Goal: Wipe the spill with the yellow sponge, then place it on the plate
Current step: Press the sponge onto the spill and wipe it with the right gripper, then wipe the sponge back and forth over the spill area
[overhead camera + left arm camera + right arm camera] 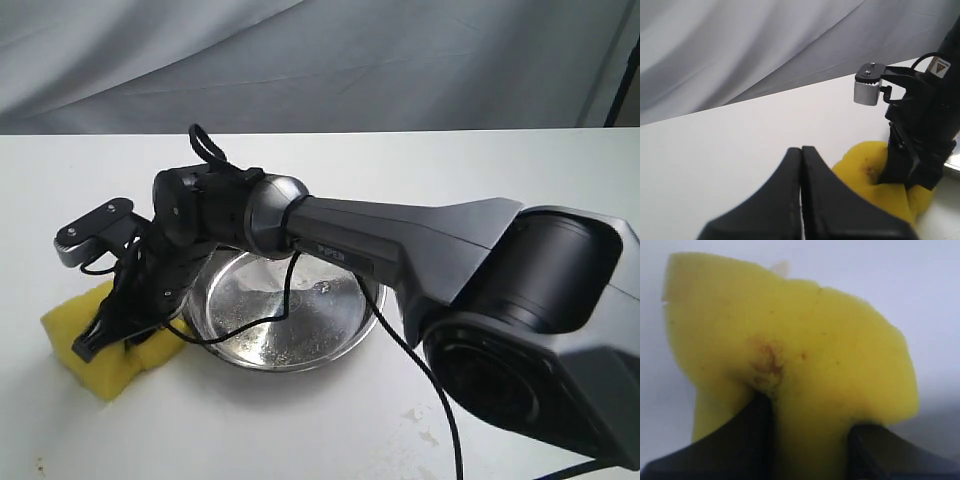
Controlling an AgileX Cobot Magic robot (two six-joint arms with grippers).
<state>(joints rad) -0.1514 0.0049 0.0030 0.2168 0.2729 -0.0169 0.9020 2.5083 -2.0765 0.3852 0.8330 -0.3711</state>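
The yellow sponge [108, 372] lies on the white table just left of the plate [300, 355], a shiny round steel dish. My right gripper [112, 335] has reached across the plate and is shut on the sponge, pinching it so the foam bulges. In the right wrist view the sponge [790, 325] fills the frame, its brownish stain beside one finger of the right gripper [810, 417]. My left gripper [801, 149] is shut with nothing in it, a short way from the sponge [862, 170]. No amber puddle shows in any view.
The right arm [420, 240] stretches over the plate's far rim, with a black cable [290, 290] hanging across the dish. A grey cloth backdrop [320, 60] hangs behind the table. Faint specks [420, 415] mark the tabletop near the front.
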